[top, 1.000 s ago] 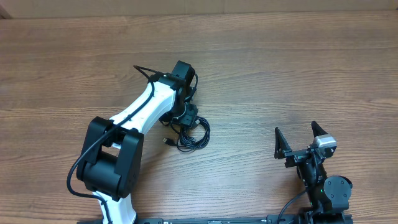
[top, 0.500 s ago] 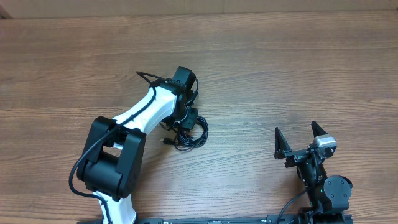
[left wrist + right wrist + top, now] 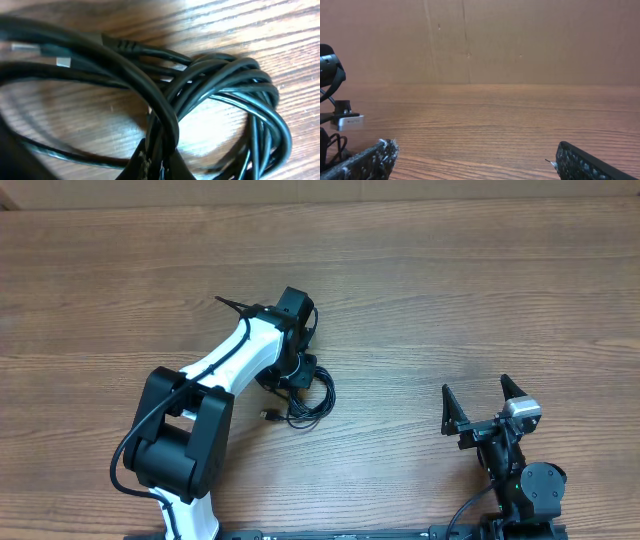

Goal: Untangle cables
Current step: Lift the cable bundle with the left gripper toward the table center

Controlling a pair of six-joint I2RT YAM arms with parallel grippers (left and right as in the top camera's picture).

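The overhead camera looks straight down on the whole tabletop (image 3: 450, 300). The left wrist camera faces down, very near the cables (image 3: 225, 70), which overhead also shows. The right wrist camera sits low, looking level across the tabletop to a brown wall (image 3: 520, 40), sharing the left arm (image 3: 327, 65) with overhead.

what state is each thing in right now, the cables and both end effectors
cables: bunched in one tangle of overlapping loops lying on the table, not yet separated
left end effector: down on the tangle, fingers apparently closed on a few strands
right end effector: open, holding nothing, well apart from the cables
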